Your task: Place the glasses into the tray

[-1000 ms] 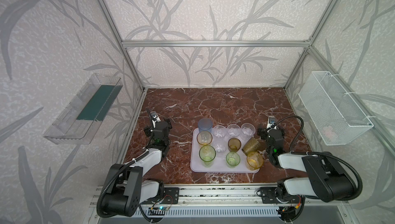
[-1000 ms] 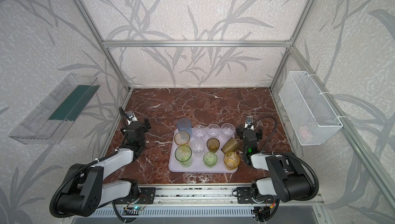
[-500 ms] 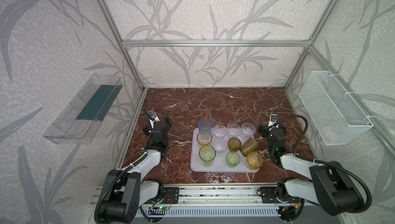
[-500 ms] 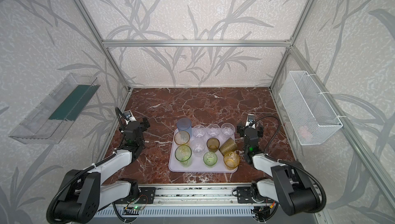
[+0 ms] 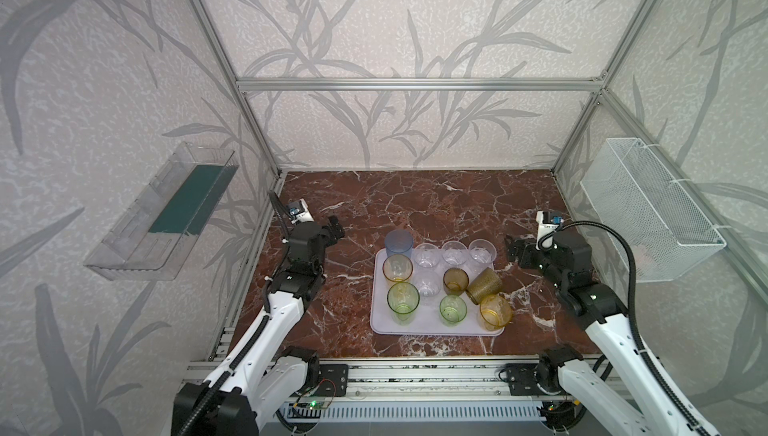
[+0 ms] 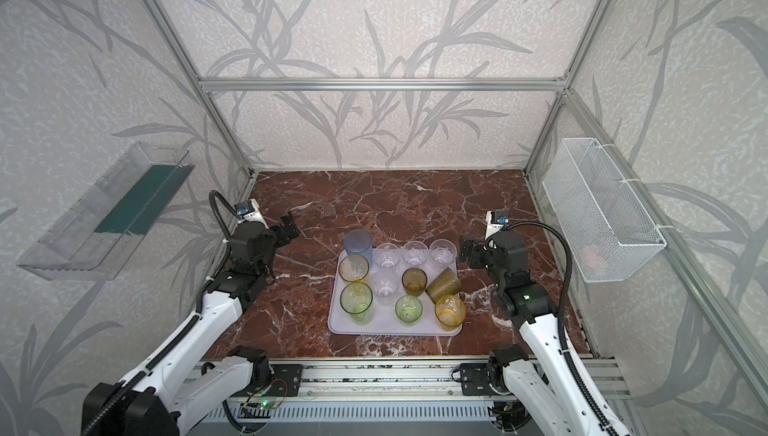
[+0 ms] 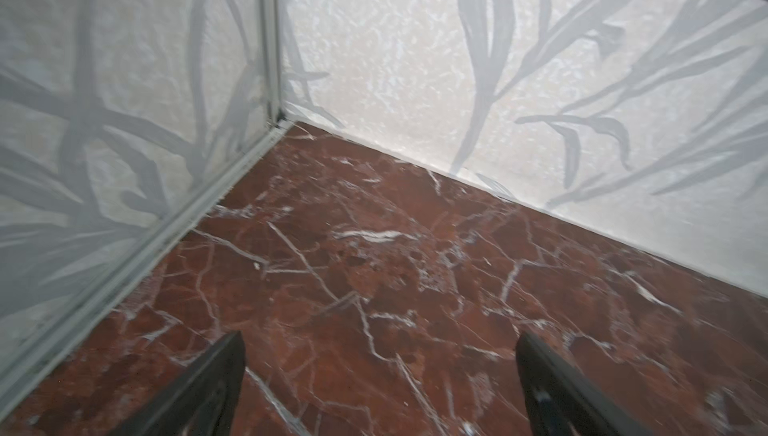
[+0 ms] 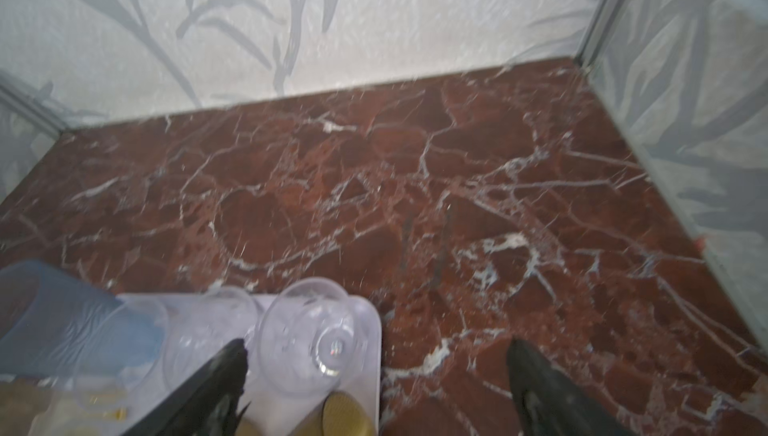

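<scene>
In both top views the tray (image 5: 424, 326) lies near the front edge of the surface (image 5: 415, 205) and holds the glasses (image 5: 427, 284), with an olive glass (image 5: 482, 285) tilted at its right rim. A clear bin (image 5: 166, 213) and a wire basket (image 5: 648, 221) hang on the side walls.

Left wrist view: the left gripper (image 7: 380, 336) is spread wide and empty over bare surface.

Right wrist view: the right gripper (image 8: 377, 342) is wide apart and empty, beside the tray's far right corner.

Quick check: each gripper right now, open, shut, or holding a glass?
Left gripper: open, holding nothing.
Right gripper: open, holding nothing.

Lilac tray (image 5: 424, 325); amber, green, clear glasses (image 5: 427, 284).
</scene>
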{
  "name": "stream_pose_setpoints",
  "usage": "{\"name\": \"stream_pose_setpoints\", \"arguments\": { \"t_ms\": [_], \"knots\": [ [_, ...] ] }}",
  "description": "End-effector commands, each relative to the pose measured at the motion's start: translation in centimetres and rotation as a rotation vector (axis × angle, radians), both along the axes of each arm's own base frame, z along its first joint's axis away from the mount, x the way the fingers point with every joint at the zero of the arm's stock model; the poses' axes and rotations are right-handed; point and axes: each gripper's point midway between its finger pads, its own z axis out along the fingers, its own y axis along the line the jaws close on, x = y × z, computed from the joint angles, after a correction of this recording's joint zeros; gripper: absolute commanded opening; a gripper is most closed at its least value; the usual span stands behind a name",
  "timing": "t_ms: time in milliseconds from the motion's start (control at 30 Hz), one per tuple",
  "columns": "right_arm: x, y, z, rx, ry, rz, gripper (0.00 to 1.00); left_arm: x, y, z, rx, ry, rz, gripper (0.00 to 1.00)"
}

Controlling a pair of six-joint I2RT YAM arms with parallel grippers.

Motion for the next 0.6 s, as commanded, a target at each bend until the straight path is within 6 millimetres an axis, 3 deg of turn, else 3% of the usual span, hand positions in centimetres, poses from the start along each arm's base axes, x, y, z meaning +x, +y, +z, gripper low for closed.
{"name": "stream_pose_setpoints", "arguments": {
  "t_ms": [0,133,233,567],
  "knots": [
    [-4.2,2.1,-3.5,0.093,0.275,0.109,0.89,-1.4,-4.3,-1.2,-0.138,0.11,-0.168,0.99],
    [-5.2,3.4,-4.0,0.11,0.335,0.195,0.82,-2.8,-8.4,-0.6,-0.17,0.17,-0.343,0.99],
    [-5.6,4.0,-5.1,0.111,0.396,0.237,0.76,-3.7,-10.0,0.1,-0.2,0.192,-0.437,0.99],
    [-4.0,3.8,-7.1,0.043,0.446,0.25,0.65,-3.9,-10.7,0.8,-0.24,0.145,-0.475,0.99]
  ]
}}
